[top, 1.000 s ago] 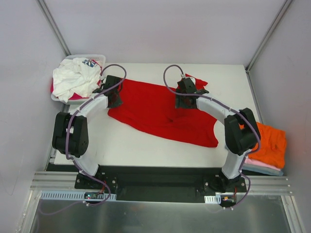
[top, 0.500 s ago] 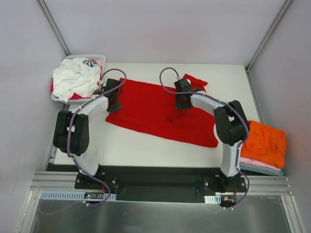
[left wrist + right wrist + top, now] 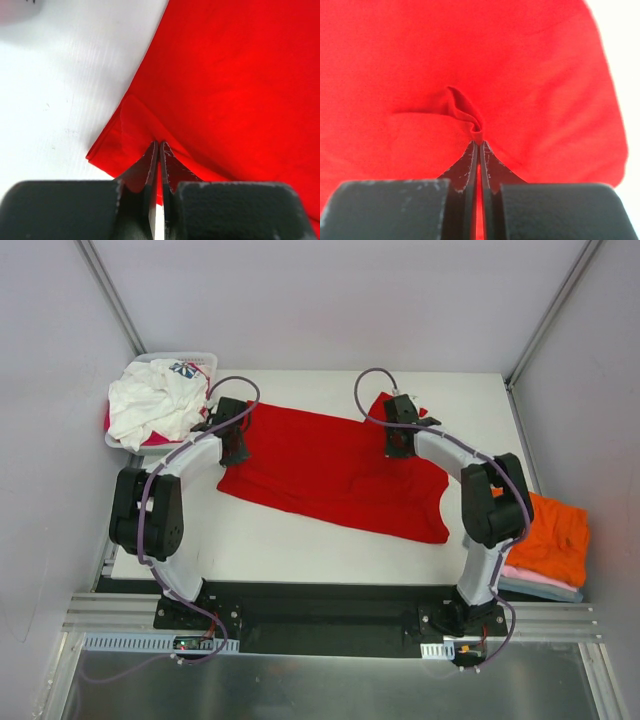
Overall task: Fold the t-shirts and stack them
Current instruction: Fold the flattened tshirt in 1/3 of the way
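Two pinch holds on one red t-shirt (image 3: 330, 475) spread mid-bench (image 3: 250, 540): left gripper (image 3: 159, 145) clenched on its 9 o'clock edge, right gripper (image 3: 479, 142) clenched on a cloth ridge near 2 o'clock, seemingly to draw it flat.

White table in a grey-walled cell, a basket at its far left corner.

The white table (image 3: 300, 545) has a plain matte top and fills the middle of the top view. A white plastic slotted basket (image 3: 200, 358) sits at its far left corner. Plain grey walls (image 3: 330, 300) close in the back and both sides, and a thin metal strut (image 3: 110, 295) slants along each rear corner. Below the table's near edge run aluminium rails (image 3: 100, 618) and a strip of white slotted cable duct (image 3: 120, 643), and nearest the camera lies a sheet of brushed metal (image 3: 320, 685).
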Robot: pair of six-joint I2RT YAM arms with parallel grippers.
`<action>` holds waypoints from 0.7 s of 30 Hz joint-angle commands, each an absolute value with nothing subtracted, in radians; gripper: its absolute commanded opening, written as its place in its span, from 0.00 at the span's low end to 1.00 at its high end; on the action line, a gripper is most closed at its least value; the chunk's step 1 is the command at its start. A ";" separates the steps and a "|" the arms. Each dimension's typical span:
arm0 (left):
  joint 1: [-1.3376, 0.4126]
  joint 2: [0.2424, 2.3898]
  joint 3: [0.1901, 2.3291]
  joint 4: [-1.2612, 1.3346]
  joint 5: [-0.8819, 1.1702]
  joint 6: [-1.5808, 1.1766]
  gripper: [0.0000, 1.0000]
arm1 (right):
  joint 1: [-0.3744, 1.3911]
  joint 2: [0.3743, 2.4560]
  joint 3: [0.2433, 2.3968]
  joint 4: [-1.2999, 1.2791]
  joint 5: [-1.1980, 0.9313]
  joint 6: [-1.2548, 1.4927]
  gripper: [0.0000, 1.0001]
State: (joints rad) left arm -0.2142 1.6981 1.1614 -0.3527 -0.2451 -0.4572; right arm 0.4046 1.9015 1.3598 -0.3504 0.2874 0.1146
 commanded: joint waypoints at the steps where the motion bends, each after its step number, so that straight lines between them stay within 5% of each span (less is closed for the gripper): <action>1: -0.206 1.692 1.245 -0.374 -0.264 -0.422 0.00 | 0.368 1.790 1.339 -0.344 0.374 0.155 0.01; 8: -0.206 1.796 1.406 -0.388 -0.250 -0.396 0.00 | 0.336 1.821 1.339 -0.360 0.410 0.192 0.01; 11: -0.206 1.864 1.477 -0.400 -0.247 -0.387 0.12 | 0.327 1.842 1.353 -0.367 0.410 0.215 0.01; 14: -0.199 1.933 1.537 -0.413 -0.258 -0.388 0.40 | 0.322 1.858 1.370 -0.380 0.426 0.235 0.25; 15: -0.196 1.960 1.549 -0.416 -0.262 -0.393 0.57 | 0.319 1.856 1.371 -0.380 0.433 0.242 0.34; 16: -0.189 1.968 1.566 -0.425 -0.274 -0.400 0.63 | 0.318 1.853 1.370 -0.379 0.434 0.255 0.52; 21: -0.181 1.887 1.517 -0.425 -0.316 -0.411 0.66 | 0.318 1.772 1.326 -0.373 0.425 0.259 0.61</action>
State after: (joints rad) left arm -0.1944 1.9739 1.5249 -0.3965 -0.2531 -0.4042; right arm 0.3229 1.8565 1.3384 -0.3668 0.4030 0.2325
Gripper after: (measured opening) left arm 0.642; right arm 0.597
